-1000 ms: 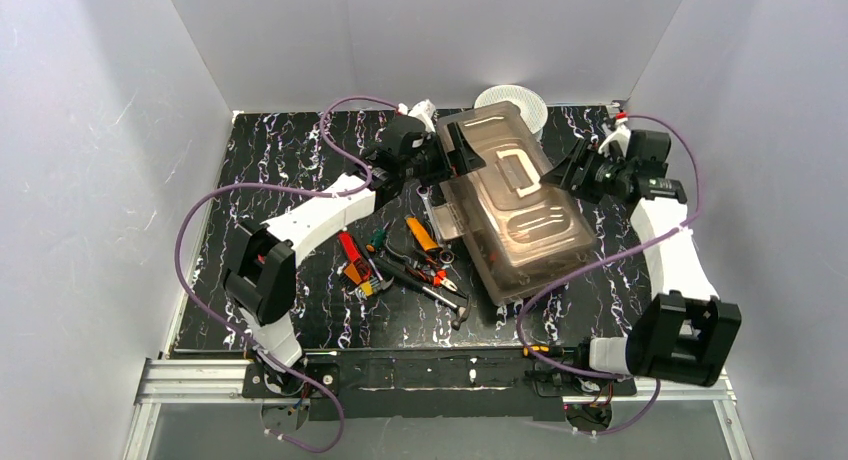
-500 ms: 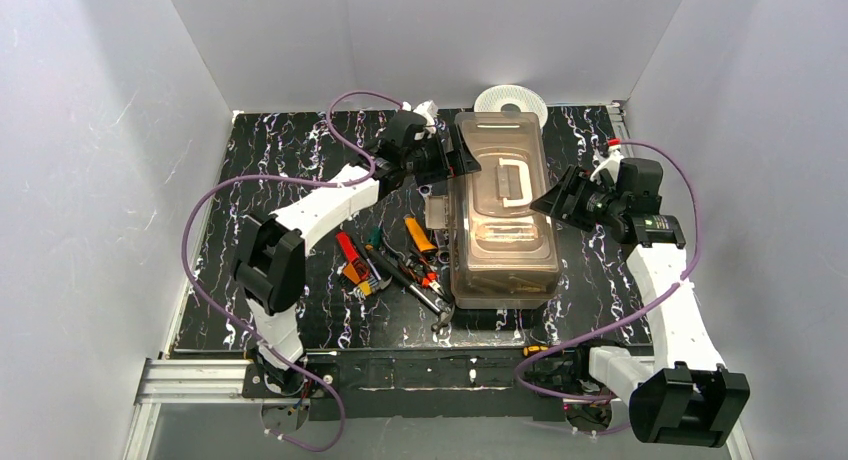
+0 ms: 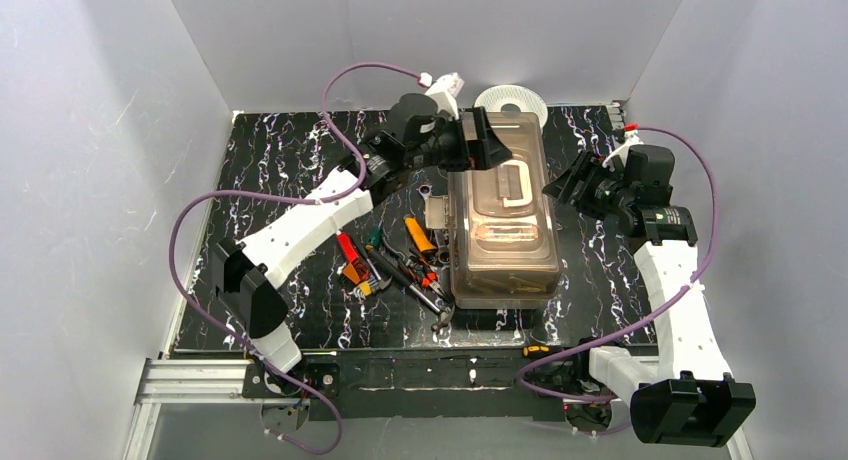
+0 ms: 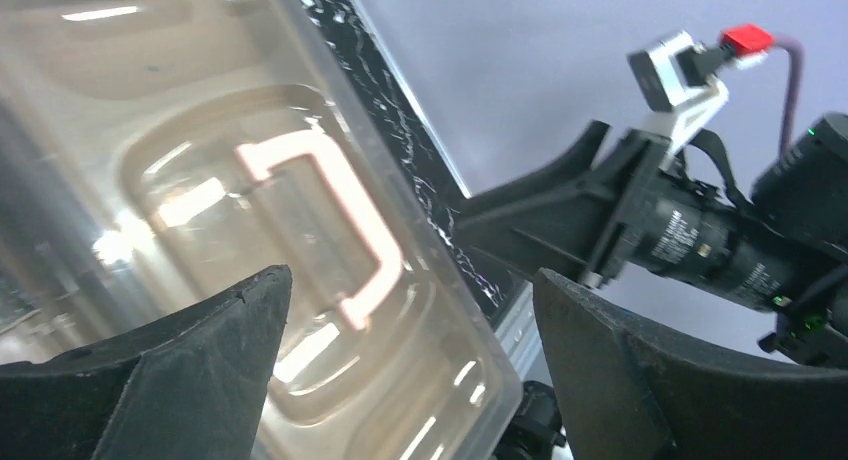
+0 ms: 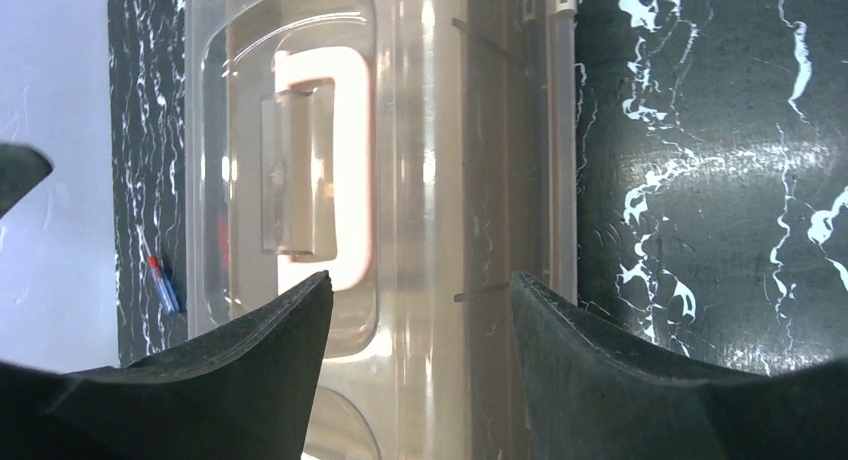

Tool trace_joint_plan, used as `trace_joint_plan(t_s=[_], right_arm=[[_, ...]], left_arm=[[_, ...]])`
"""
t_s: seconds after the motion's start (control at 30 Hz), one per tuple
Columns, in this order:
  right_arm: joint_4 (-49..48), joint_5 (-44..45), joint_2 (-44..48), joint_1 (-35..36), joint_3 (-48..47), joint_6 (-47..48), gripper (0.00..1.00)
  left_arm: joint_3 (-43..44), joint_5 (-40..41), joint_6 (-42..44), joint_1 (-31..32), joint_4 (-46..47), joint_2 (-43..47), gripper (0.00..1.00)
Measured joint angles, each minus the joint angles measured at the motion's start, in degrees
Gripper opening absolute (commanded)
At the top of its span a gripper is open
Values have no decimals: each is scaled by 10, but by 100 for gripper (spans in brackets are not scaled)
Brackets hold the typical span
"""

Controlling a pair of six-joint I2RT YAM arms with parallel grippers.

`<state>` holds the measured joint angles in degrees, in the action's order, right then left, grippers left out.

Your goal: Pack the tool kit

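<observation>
left gripper (image 4: 412, 275): jaws spread wide, nothing held; it hangs over the far end of the lid.
right gripper (image 5: 420, 275): jaws well parted, nothing between them (whether a fingertip touches the box wall cannot be told).
toolbox (image 3: 500, 245): lid on, standing on the table (image 3: 280, 170); under the left gripper, straight ahead of the right gripper's fingers.
lid handle (image 3: 515, 185): cream, flat in its recess, just below and ahead of the left gripper.
hammer (image 3: 443, 315), red pliers (image 3: 350, 252), green screwdriver (image 3: 375, 237): heaped outside the box, nearer the bases than the left gripper, across the box from the right gripper.
</observation>
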<state>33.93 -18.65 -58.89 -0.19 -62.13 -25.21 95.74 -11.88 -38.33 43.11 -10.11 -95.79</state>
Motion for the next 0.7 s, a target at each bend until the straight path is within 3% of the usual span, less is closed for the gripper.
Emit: trace_joint_plan(t_s=[0.37,0.7], right_arm=[[0,100,31,0,5,-48,68],[-5,223,89,0,51,-115,62]], left_arm=[[146,-1,-7,68,-72,-150,85],[330,93,-44,107,-199,-276,85]])
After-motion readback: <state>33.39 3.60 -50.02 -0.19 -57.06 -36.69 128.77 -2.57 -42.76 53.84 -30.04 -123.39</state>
